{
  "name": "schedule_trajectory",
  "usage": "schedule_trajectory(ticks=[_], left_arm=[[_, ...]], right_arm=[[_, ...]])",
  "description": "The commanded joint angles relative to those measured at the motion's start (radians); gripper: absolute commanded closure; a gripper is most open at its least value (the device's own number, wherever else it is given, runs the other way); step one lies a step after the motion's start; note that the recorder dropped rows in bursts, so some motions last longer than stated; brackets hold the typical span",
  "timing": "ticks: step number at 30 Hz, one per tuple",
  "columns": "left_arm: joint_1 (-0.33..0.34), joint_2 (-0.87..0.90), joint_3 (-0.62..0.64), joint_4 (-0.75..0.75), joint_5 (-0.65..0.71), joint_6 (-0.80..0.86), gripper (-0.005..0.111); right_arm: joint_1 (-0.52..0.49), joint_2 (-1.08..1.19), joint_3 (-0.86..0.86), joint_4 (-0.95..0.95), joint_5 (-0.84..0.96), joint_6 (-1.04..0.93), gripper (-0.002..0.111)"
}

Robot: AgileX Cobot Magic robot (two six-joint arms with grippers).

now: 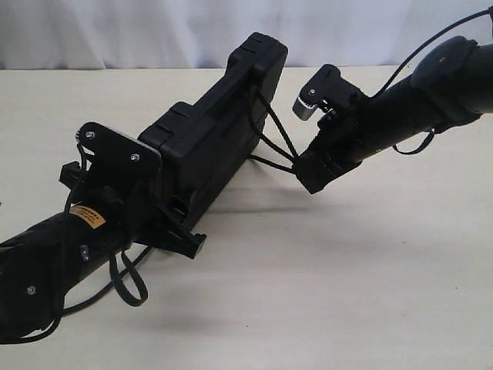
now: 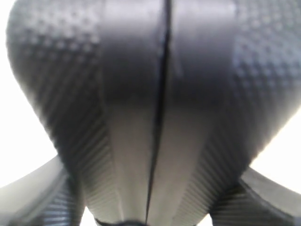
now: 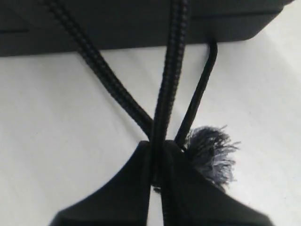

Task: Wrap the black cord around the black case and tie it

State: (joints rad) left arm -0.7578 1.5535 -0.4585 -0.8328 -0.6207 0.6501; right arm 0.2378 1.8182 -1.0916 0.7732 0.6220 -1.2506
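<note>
The black case (image 1: 212,131) is lifted off the table on its edge, its near end clamped in my left gripper (image 1: 181,231). The left wrist view is filled by the case's textured end (image 2: 164,94) and its lid seam, with the fingers (image 2: 263,197) pressed to either side. Strands of the black cord (image 1: 273,142) run from the case's far side to my right gripper (image 1: 308,176), which is shut on them. In the right wrist view three cord strands (image 3: 169,80) converge into the closed right gripper (image 3: 157,150), with the frayed end (image 3: 211,155) beside it.
A pale table (image 1: 347,285) lies under both arms, and a white curtain (image 1: 115,31) hangs behind it. Short black cables (image 1: 127,281) loop beneath the left arm.
</note>
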Motion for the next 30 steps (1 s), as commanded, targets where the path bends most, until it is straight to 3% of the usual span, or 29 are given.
schedule_trajectory(ticks=[1, 14, 30], left_arm=[[-0.007, 0.026, -0.014, 0.062, -0.098, 0.034, 0.107], [-0.007, 0.056, -0.014, 0.090, -0.176, 0.054, 0.107], [-0.007, 0.056, -0.014, 0.130, -0.183, 0.131, 0.107]], right_arm=[[-0.002, -0.034, 0.002, -0.067, 0.084, 0.111, 0.104], [-0.002, -0.044, 0.002, -0.247, 0.212, 0.352, 0.104], [-0.002, -0.172, 0.002, -0.220, 0.284, 0.567, 0.104]])
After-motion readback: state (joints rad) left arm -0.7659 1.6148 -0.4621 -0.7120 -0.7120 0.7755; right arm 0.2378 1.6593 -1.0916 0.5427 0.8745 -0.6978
